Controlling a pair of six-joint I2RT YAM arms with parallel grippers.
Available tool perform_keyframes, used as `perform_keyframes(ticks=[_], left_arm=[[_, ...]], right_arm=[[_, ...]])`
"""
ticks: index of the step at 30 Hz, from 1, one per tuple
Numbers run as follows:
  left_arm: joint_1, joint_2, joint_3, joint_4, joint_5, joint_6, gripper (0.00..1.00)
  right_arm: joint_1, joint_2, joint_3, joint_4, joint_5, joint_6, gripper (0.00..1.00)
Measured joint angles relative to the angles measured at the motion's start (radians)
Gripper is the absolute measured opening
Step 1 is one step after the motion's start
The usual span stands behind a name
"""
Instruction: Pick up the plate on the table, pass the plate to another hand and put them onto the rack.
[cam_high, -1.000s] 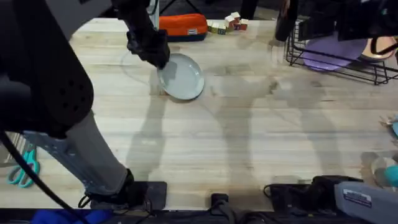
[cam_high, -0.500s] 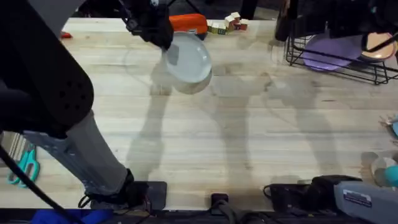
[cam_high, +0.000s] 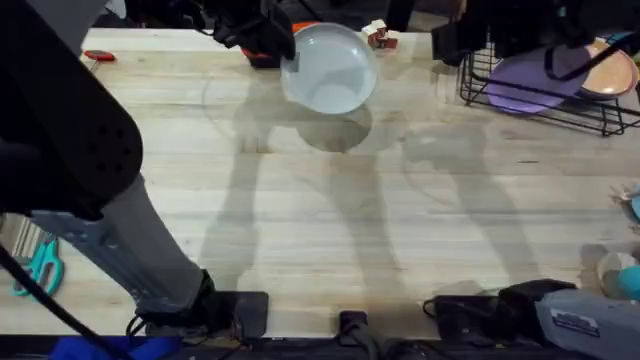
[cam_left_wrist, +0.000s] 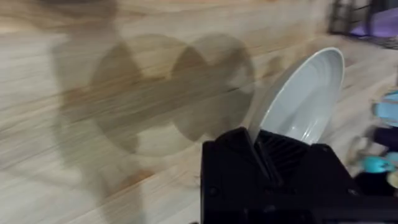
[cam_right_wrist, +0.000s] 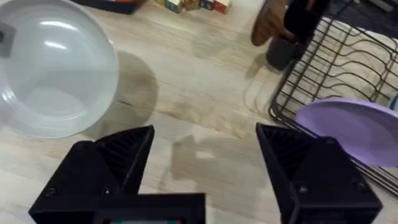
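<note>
The small pale-grey plate (cam_high: 330, 68) hangs in the air above the table (cam_high: 400, 220), over its own round shadow. My left gripper (cam_high: 275, 40) is shut on the plate's left rim; the left wrist view shows the plate (cam_left_wrist: 305, 99) tilted up on edge from between the black fingers (cam_left_wrist: 245, 146). In the right wrist view my right gripper (cam_right_wrist: 208, 180) stands open and empty above the bare table, with the plate (cam_right_wrist: 53, 74) off to one side and the black wire rack (cam_right_wrist: 336, 68) on the other. The rack (cam_high: 480, 85) stands at the far right.
A purple plate (cam_high: 525, 85) and a peach plate (cam_high: 610, 70) stand in the rack. An orange case (cam_high: 300, 28) and toy blocks (cam_high: 378, 35) lie along the far edge. Teal scissors (cam_high: 40, 265) rest at the left edge, a dark cup (cam_right_wrist: 283, 53) beside the rack.
The left gripper has lifted the plate off the table and carried it up and to the right, toward the rack side. Its shadow now lies apart from it.
</note>
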Motion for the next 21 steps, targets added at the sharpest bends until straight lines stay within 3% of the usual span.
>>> perform_keyframes(ticks=[8,21], left_arm=[[0.035,0.000,0.000,0.014,0.135,-0.022,0.041],[0.036,0.000,0.000,0.011,0.163,-0.038,0.041]], right_arm=[[0.041,0.000,0.000,0.029,0.000,0.079,0.995],[0.063,0.000,0.000,0.081,-0.138,0.272,0.995]])
